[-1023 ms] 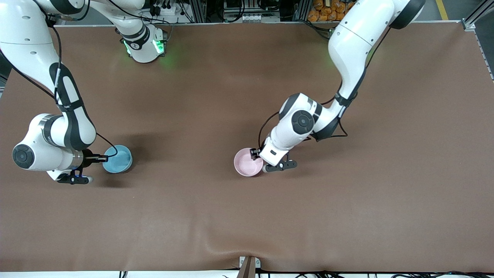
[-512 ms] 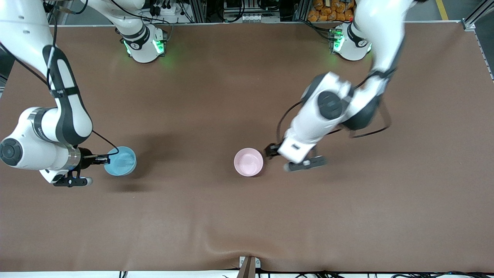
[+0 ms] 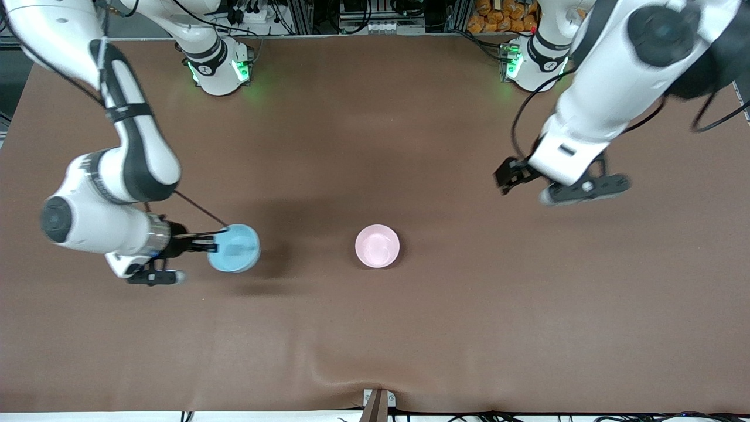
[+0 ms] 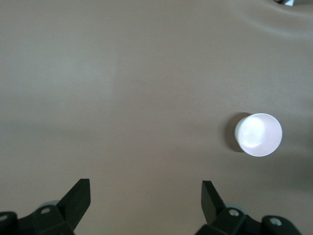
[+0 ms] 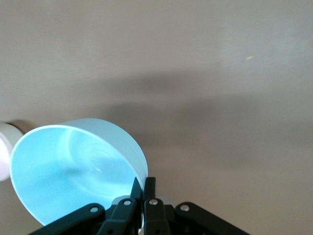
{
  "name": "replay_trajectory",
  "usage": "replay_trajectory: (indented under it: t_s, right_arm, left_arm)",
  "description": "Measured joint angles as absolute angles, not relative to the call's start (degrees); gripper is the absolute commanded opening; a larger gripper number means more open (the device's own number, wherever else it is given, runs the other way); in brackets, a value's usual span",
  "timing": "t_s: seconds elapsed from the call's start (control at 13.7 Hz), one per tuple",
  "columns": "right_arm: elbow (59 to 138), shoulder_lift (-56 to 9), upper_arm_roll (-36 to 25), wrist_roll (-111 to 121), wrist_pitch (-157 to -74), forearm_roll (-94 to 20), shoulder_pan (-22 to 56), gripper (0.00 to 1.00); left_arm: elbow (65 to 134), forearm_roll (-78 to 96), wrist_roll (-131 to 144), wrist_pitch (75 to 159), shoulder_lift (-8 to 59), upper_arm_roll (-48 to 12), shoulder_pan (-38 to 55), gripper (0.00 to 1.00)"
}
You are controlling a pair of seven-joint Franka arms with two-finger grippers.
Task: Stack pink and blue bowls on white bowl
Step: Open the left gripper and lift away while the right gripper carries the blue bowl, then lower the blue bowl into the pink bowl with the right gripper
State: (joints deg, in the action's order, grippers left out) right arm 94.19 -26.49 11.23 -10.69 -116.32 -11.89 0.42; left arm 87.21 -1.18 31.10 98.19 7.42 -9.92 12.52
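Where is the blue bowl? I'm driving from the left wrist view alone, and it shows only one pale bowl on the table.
Observer: The blue bowl is in the right gripper, pinched by its rim, over the table toward the right arm's end.
Operator: Is my pale bowl the white one?
Observer: No. The front view shows it is the pink bowl, upright at mid-table.
Operator: Then where is the white bowl?
Observer: No separate white bowl shows in any view. I cannot tell whether one sits under the pink bowl.
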Motion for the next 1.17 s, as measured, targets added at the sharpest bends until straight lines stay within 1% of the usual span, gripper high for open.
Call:
replay_trajectory:
  t_s: [0.29, 0.58, 0.8, 1.17]
  right_arm:
    - [92.2, -26.9, 11.4, -23.7, -117.8, -17.8, 7.4, 0.0]
    - [86.7, -31.9, 11.4, -24.5, -118.4, -19.8, 10.5, 0.0]
    - [84.9, -35.9, 11.4, -29.0, -122.9, -19.9, 15.8, 0.0]
    - [84.5, -38.7, 11.3, -37.8, -128.8, -19.9, 19.9, 0.0]
  left_arm:
    - [87.4, -1.2, 22.7, 93.7, 4.0, -9.8, 6.3, 1.0]
    - [87.5, -1.2, 20.6, 91.8, 1.9, -9.8, 3.7, 1.0]
    - [87.7, -1.2, 19.1, 90.5, 1.1, -9.8, 2.2, 1.0]
    - [88.0, -1.2, 19.1, 89.9, 0.7, -9.8, 1.4, 1.0]
